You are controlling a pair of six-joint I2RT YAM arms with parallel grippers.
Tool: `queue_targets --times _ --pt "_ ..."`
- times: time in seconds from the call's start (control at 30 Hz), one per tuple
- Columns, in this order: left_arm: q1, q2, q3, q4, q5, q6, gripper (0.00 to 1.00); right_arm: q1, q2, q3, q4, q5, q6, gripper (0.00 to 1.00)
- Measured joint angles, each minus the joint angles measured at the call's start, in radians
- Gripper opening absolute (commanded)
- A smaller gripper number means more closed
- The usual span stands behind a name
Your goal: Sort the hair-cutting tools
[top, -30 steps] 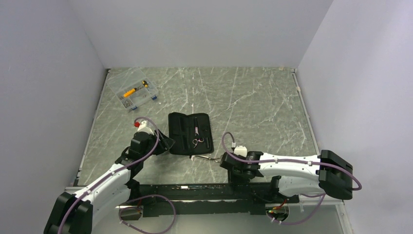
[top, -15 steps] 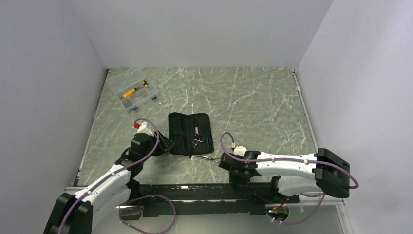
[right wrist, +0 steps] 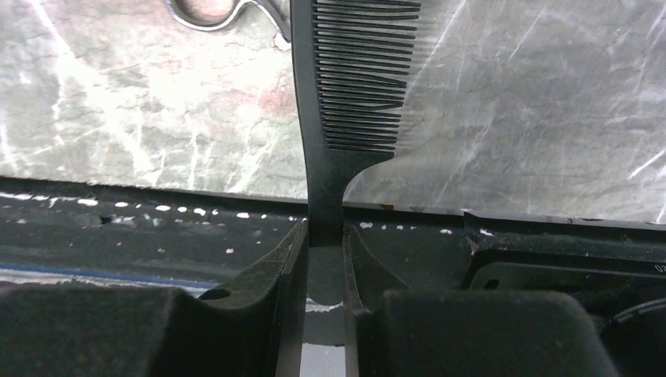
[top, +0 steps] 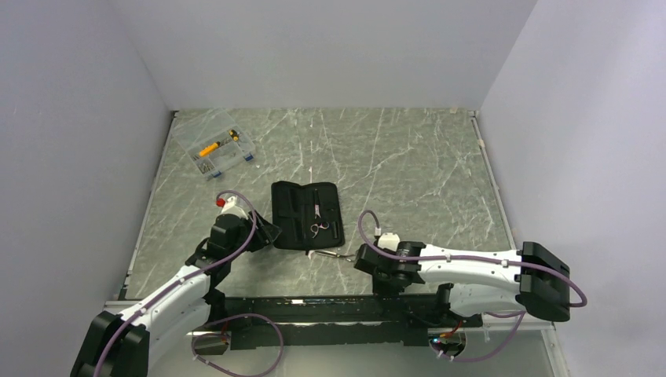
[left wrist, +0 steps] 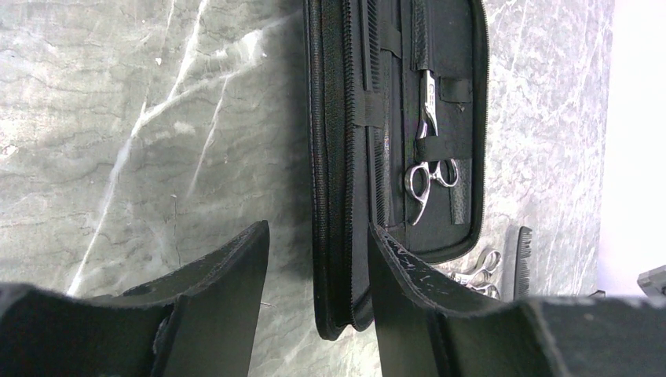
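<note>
On the table (top: 408,165), an open case (top: 292,214) holds one pair of scissors (top: 316,220); the loose scissors (top: 327,253) lie just before it. From the left wrist, the left gripper (left wrist: 318,290) has its jaws spread astride the case's edge. From the right wrist, the right gripper (right wrist: 323,243) pinches the comb (right wrist: 353,94) by its handle.

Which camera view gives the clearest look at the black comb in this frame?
The right wrist view: the comb is close and large, teeth distinct, handle between the fingers of the right tool. The left wrist view catches only a small toothed piece at lower right. In the top view it is too small to make out.
</note>
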Motion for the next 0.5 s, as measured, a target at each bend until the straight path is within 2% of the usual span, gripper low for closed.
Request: queue_targets --times 0.13,0.33,0.5 --pt "0.000 -0.016 0.000 -0.007 -0.006 0.000 0.54 0.010 -0.021 0.056 -0.061 0.013 0.000 0.00" --pt "0.000 -0.053 0.000 -0.033 -0.028 -0.002 0.59 0.021 -0.041 0.246 -0.163 0.057 -0.036 0.00" --pt "0.013 -0.083 -0.002 -0.033 -0.024 -0.021 0.64 0.011 0.006 0.381 -0.148 0.066 -0.158 0.00"
